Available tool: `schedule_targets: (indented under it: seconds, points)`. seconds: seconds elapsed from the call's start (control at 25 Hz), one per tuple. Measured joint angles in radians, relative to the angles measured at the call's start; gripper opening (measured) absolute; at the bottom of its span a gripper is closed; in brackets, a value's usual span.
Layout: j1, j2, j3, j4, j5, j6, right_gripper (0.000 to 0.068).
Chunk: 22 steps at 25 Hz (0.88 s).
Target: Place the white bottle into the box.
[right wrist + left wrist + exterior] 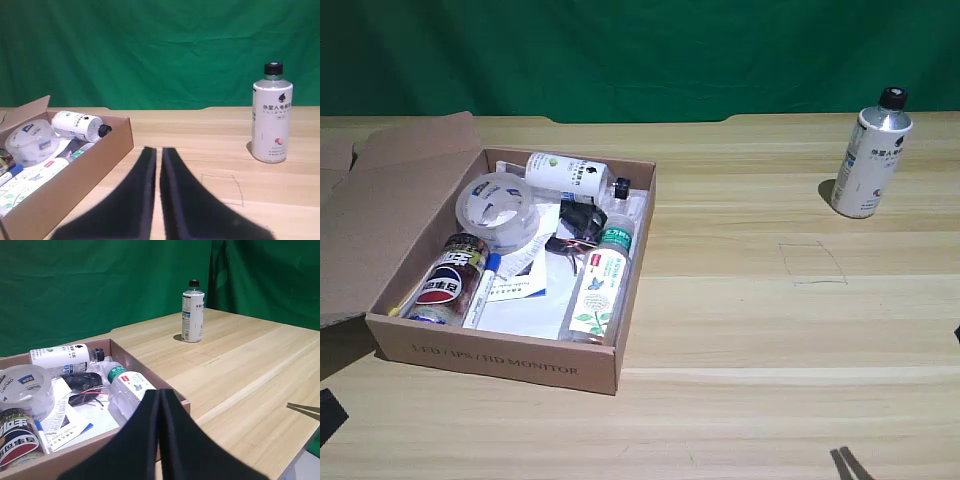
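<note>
You see the wooden table [740, 330] first; the box [500, 362] sits open on the exterior view's left, full of stuff; the white bottle [871, 152] stands far right — well apart from it; your right gripper [157, 150] is nearly closed, holding nothing.

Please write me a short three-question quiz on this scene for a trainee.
1. True or false: the white bottle lies inside the box.
2. The white bottle's cap is: A) green, B) black, C) red.
3. Fill in: the right gripper is ____ and holds nothing.

Key: 1. False; it stands upright on the table, at the exterior view's right, apart from the box. 2. B. 3. Shut; its fingers nearly touch, with nothing between them.
</note>
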Motion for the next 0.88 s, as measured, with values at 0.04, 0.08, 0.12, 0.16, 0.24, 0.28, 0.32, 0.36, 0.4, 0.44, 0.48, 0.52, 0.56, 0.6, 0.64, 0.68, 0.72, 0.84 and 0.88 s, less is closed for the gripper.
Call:
schedule_targets:
  seconds: [0.04, 0.08, 0.12, 0.16, 0.24, 0.28, 0.32, 0.36, 0.4, 0.44, 0.48, 0.52, 0.56, 0.6, 0.64, 0.68, 0.72, 0.84, 0.88]
  points:
    - [0.000, 0.000, -0.002, 0.000, 0.007, 0.000, 0.0010]
    - [0.000, 0.000, -0.005, 0.000, 0.009, 0.000, 0.0010]
    - [0.000, 0.000, -0.009, -0.001, 0.009, 0.000, 0.0010]
    - [0.000, 0.000, -0.011, -0.002, 0.005, 0.000, 0.0010]
    - [0.000, 0.000, -0.016, -0.002, -0.021, 0.000, 0.0010]
    - [0.000, 0.000, -0.017, -0.002, -0.040, 0.000, 0.0010]
    - [0.000, 0.000, -0.018, -0.002, -0.065, 0.000, 0.0010]
    - [0.000, 0.000, -0.020, -0.002, -0.085, 0.000, 0.0010]
    - [0.000, 0.001, -0.020, -0.002, -0.094, 0.000, 0.0010]
    - [0.000, 0.004, -0.020, -0.002, -0.102, 0.000, 0.0010]
    - [0.000, 0.006, -0.020, -0.002, -0.105, 0.000, 0.0010]
    - [0.000, 0.011, -0.023, -0.002, -0.107, 0.000, 0.0010]
    - [0.000, 0.018, -0.027, -0.002, -0.107, 0.000, 0.0010]
    - [0.000, 0.029, -0.035, -0.002, -0.105, 0.000, 0.0010]
    - [0.000, 0.067, -0.054, -0.006, -0.104, 0.000, 0.0010]
    - [0.000, 0.101, -0.068, -0.019, -0.103, 0.000, 0.0010]
    - [0.000, 0.150, -0.099, -0.050, -0.103, 0.000, 0.0010]
    - [0.000, 0.313, -0.186, -0.117, -0.112, 0.000, 0.0010]
    - [0.000, 0.348, -0.212, -0.126, -0.122, 0.000, 0.0010]
